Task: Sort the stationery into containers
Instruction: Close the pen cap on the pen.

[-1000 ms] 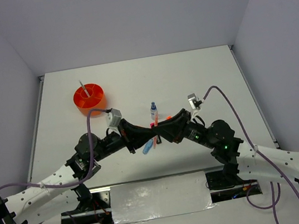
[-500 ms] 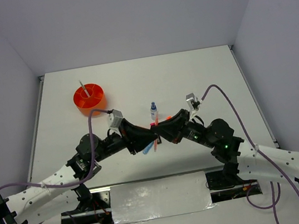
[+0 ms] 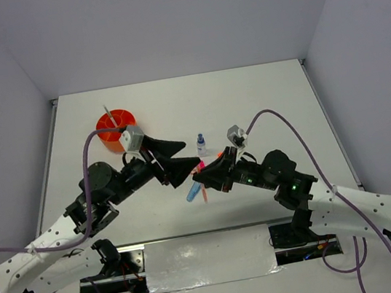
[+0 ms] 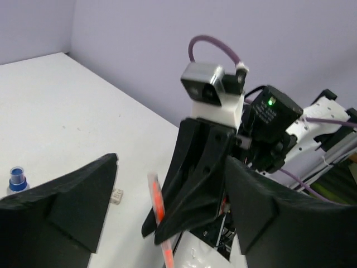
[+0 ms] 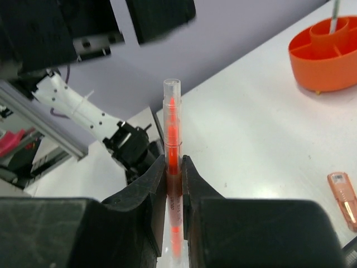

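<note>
— What do we find in the right claw [image 5: 173, 164]?
— Its two matte black fingers are pressed shut on a thin orange pen [image 5: 172, 120]. The pen is a slim tube with a clear cap, upright between them. Its lower end hangs clear of the white table [image 5: 262, 128].
— And the left claw [image 4: 170, 167]?
— We see it spread wide, with nothing between its wedge-shaped black fingers [image 4: 72, 195]. It hangs in the air facing the right claw, near it.
— Where is the cup?
— The round, glossy orange cup [image 3: 115, 129] sits at the far left of the table, well apart from both claws. Inner walls split it into compartments, and a thin grey pencil [image 3: 108, 115] leans in the middle one.
— What lies around them?
— A tiny bottle [image 3: 200, 144] with a blue cap stands just beyond the claws. A blue marker [image 3: 192, 193] lies just beside the right claw, partly hidden by it. From the left wrist we make out a small white eraser [image 4: 116, 195] near the bottle. A flat, see-through orange piece [image 5: 343, 198] lies on the table close to the right claw; we cannot tell what it is.
</note>
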